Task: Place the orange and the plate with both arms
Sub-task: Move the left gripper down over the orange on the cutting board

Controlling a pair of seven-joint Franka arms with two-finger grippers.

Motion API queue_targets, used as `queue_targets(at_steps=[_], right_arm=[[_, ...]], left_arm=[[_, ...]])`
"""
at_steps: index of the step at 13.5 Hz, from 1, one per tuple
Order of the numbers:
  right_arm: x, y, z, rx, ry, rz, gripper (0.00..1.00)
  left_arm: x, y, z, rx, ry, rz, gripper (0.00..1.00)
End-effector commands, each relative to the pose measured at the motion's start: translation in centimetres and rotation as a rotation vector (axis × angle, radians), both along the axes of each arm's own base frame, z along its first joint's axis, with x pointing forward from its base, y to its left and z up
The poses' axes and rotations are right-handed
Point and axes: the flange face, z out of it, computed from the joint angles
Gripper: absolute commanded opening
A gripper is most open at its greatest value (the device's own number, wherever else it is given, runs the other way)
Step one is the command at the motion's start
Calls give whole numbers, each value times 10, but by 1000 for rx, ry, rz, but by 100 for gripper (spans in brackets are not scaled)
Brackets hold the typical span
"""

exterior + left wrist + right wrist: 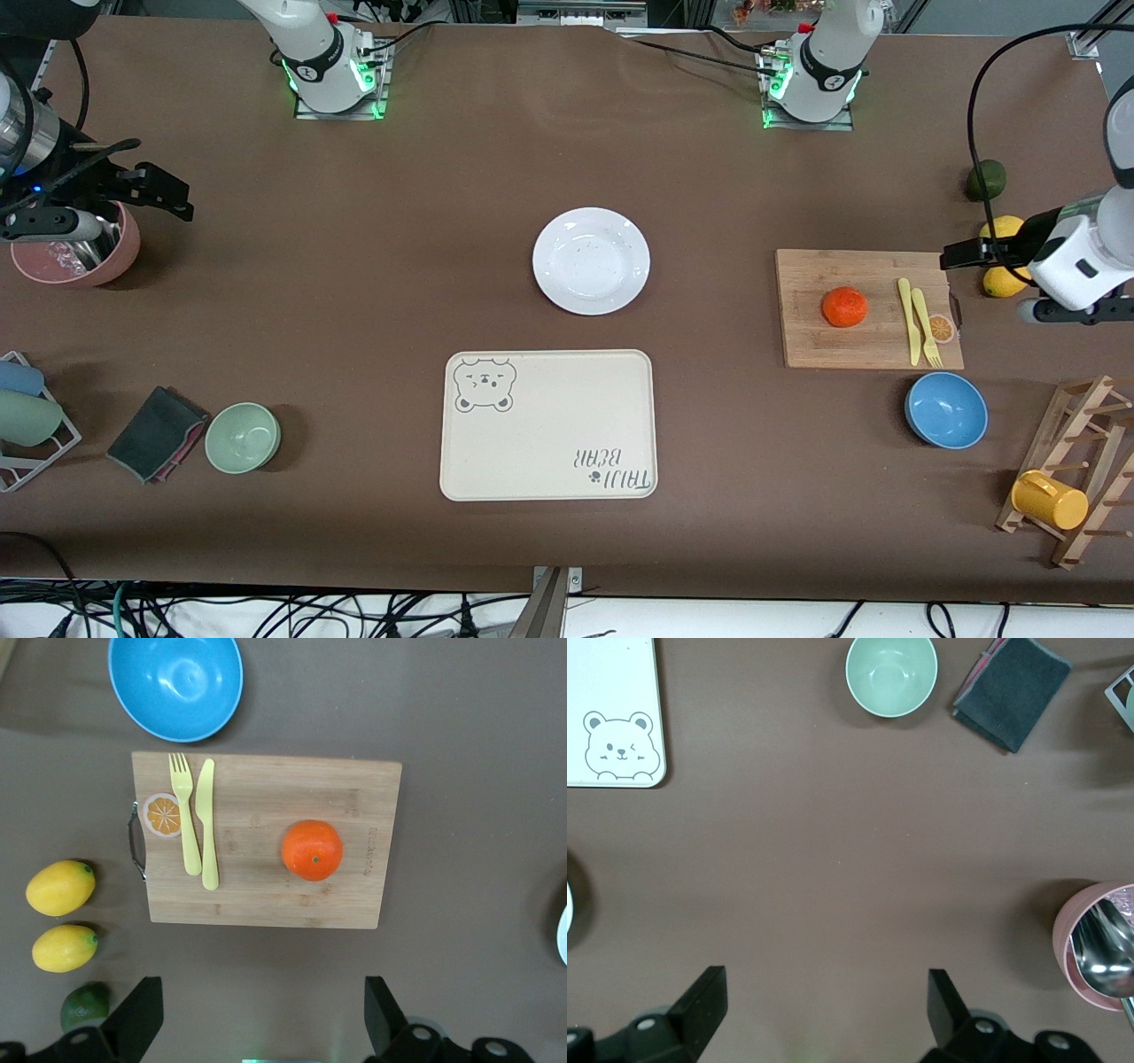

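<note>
Cream bear-printed tray lies low at centre of the front view, round white plate above it mid-frame, red-orange mandarin on a wooden cutting board at frame right.

Left wrist view: left pincer released, yellow fork and knife beside the mandarin.

Right wrist view: right pincer released, over bare brown tabletop.

The orange, a small, round, slightly flattened red-orange fruit, sits on a wooden cutting board toward the left arm's end of the table. The plate, round, flat and white with a wide rim and faint specks, lies bare and level at mid-table, farther from the front camera than the cream bear-printed tray.
</note>
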Motion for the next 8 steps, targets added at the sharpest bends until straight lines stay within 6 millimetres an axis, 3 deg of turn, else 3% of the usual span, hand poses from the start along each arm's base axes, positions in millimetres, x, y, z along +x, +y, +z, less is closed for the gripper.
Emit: queue_targets(at_steps=[1, 5, 8], right_arm=[[0, 0, 3, 14, 2, -4, 100], [0, 1, 3, 14, 2, -2, 100], [0, 1, 3, 14, 0, -2, 100]], left_arm=[[3, -5, -35, -58, -4, 8, 100], [9, -9, -107, -102, -57, 51, 100], [-3, -9, -163, -95, -63, 67, 100]])
